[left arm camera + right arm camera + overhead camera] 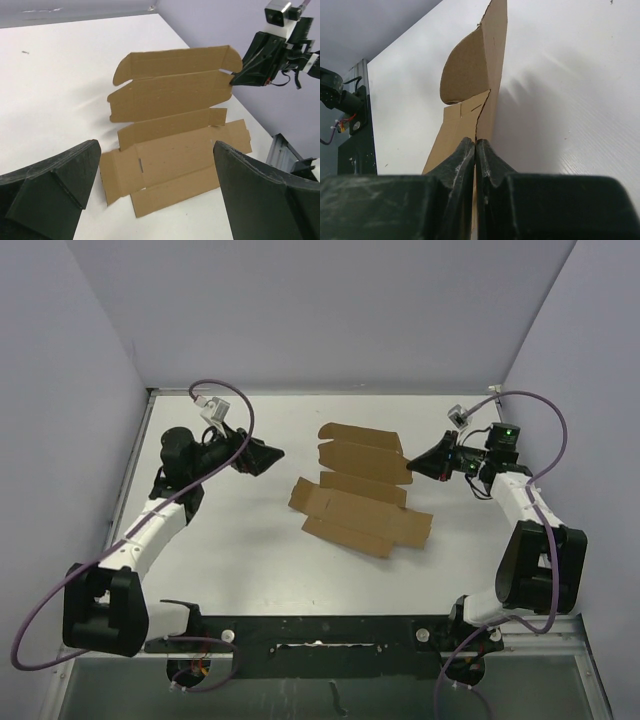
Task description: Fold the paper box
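We found the paper box (pixel 360 502), a plain brown die-cut cardboard sheet with flaps and slits, lying unfolded near the middle of the white table (pixel 240 540), between the two arms. Its near panels rested flat. The far panels, the ones with rounded ends, seemed to tilt up off the surface, going by the shadow beneath them in the left wrist view. The right gripper (pixel 414 463) had its fingers (pixel 462 160) pressed almost together on the right-hand edge of one of those far panels. From its own camera the card ran straight into the seam between the pads, so we judged it was pinching that edge, though how deep the card sat we could not tell. That hold made sense to us as a way to raise the panel along its crease. The left gripper (pixel 268 455) hung with its jaws spread wide and nothing between them. It sat off the left side of the sheet, apart from it and pointed toward it, where it could brace or take the opposite edge. We judged the folding barely begun, since only the far panels stood raised and no flap was tucked.
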